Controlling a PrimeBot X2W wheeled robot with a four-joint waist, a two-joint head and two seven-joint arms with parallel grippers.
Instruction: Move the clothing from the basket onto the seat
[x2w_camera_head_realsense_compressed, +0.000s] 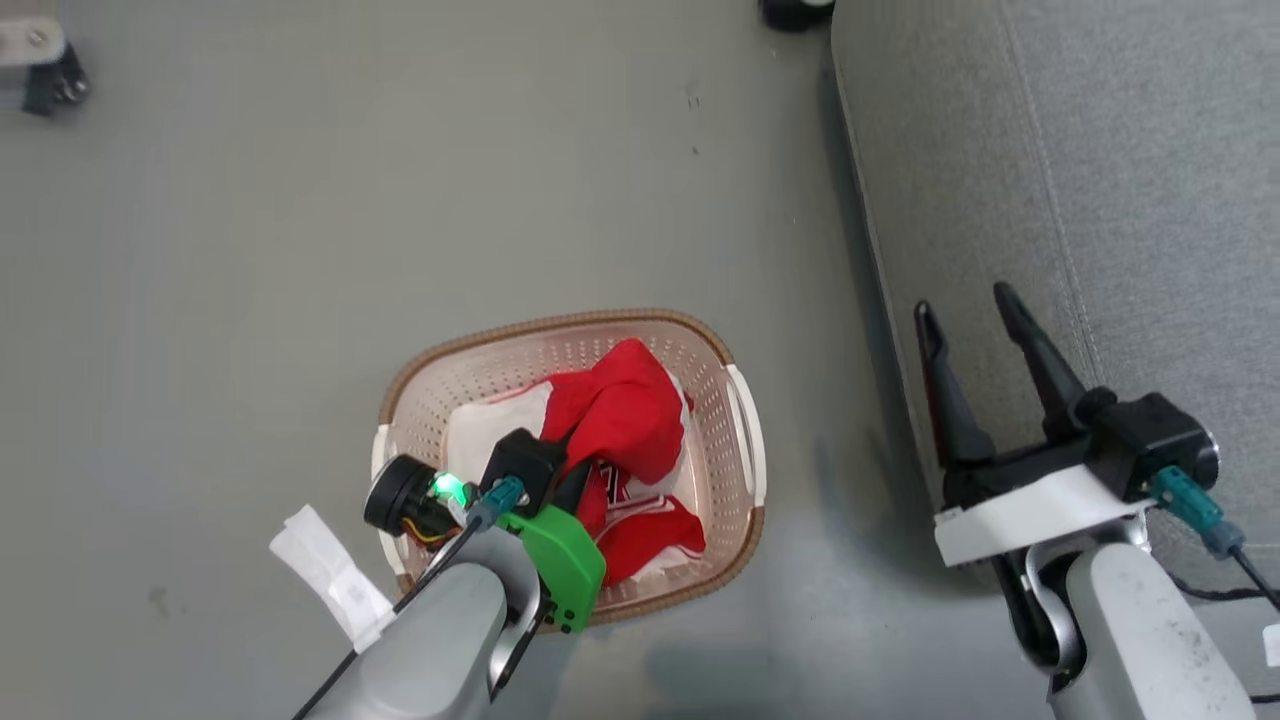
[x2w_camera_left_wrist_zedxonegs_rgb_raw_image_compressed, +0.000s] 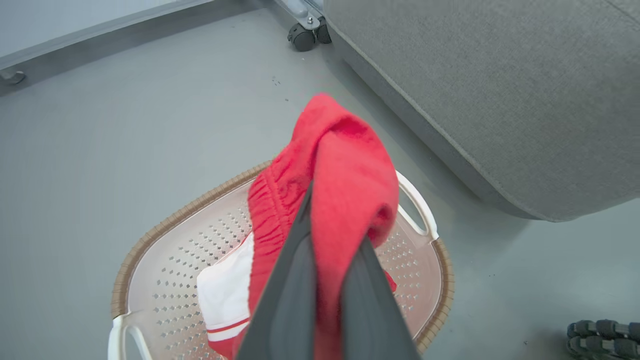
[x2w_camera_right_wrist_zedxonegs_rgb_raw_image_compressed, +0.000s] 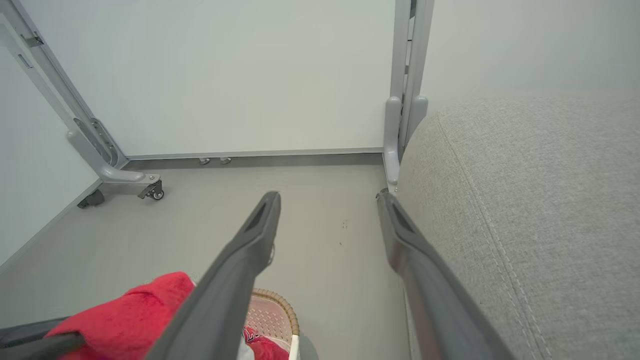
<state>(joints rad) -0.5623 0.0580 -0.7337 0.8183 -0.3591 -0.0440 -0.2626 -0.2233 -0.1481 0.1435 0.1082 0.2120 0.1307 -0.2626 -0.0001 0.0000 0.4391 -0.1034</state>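
Our left hand (x2w_camera_left_wrist_zedxonegs_rgb_raw_image_compressed: 337, 225) is clamped on a fold of the red garment (x2w_camera_head_realsense_compressed: 620, 410). Both fingers (x2w_camera_left_wrist_zedxonegs_rgb_raw_image_compressed: 295, 280) press into the cloth, so the bunched fabric stands up beyond the fingertips and drapes down either side. We judge that pinching a gathered fold gives so soft a thing enough bulk not to slip out.

Beneath this hand the basket (x2w_camera_head_realsense_compressed: 560, 322) sits on the floor (x2w_camera_head_realsense_compressed: 250, 250). The second garment (x2w_camera_head_realsense_compressed: 650, 525), red and white, lies in its bottom under the held one. All the clothing is thus over or in the basket, and none is on the seat.

Further right, our right hand (x2w_camera_head_realsense_compressed: 965, 302) hangs with its fingers apart and nothing between them. It is just beside the edge of the seat (x2w_camera_head_realsense_compressed: 1100, 150), which lies to the right of both hands. That spot, we judge, leaves the way from basket to seat free for the left arm.
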